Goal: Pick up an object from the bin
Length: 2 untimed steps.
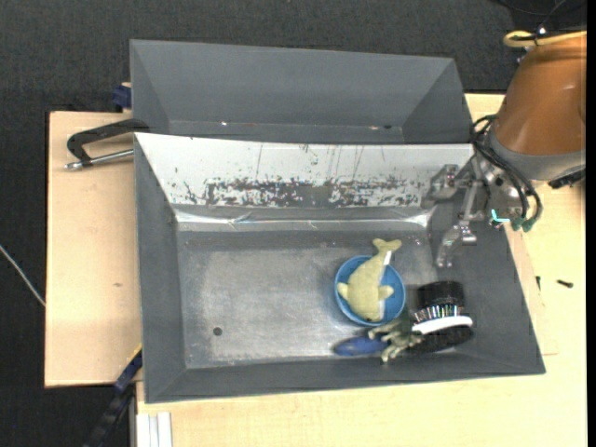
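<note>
The gripper (452, 245) hangs at the right side of the grey metal bin (270, 296), over the slope where the right wall meets the floor. It points downward from the orange-covered wrist (545, 91) above and to its right. Cables and small metal fittings crowd around its lower end, and from this angle I cannot make out whether it is spread or closed. Nothing in the bin appears to be touching it, though the clutter at its tip makes that hard to judge.

Nearest to the gripper, just below it in the view and a little toward the front wall, lies a black round brush (438, 298). A second dark brush with a white strip of bristles (445, 325) touches the first one on the side farther from the gripper.

To the gripper's lower left sits a blue bowl (398, 307), near the brushes. A pale yellow plush whale (370, 285) lies in the bowl, with its tail raised over the rim on the side closest to the gripper.

Farther from the gripper, beyond the bowl and close to the front wall, a blue handle (354, 345) lies flat. A small green thing (397, 345) lies between the handle and the white-bristled brush, and I cannot identify it.

All of these things are gathered in the front right corner, below and left of the gripper. The bare floor of the bin stretches well away to the gripper's left.
</note>
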Motion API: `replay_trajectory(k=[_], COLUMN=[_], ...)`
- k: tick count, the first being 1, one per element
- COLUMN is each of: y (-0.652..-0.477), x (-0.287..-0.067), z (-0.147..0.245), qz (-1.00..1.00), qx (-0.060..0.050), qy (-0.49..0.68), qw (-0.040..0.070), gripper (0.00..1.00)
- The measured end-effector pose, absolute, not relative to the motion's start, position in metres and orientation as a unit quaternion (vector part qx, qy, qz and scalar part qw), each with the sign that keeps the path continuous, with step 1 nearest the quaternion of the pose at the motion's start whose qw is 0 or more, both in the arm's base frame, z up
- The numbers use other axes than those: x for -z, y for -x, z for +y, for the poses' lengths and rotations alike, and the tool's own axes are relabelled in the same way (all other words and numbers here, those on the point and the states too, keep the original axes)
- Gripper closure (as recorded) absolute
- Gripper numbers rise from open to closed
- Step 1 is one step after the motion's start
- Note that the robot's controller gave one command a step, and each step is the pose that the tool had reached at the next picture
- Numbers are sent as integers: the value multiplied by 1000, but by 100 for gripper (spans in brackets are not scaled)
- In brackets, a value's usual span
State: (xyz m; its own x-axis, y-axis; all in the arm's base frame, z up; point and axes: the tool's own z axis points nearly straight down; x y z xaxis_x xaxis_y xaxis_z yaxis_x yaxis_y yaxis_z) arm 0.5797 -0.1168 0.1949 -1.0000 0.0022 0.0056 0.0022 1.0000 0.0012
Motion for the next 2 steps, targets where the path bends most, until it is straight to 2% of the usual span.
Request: replay_trajectory(k=[1, 2], y=[-581, -583], x=[-71, -76], z=[-77, -77], qz=[-999, -999], qx=[1, 1], qy=[-39, -39], qw=[-3, -6], gripper=[0, 100])
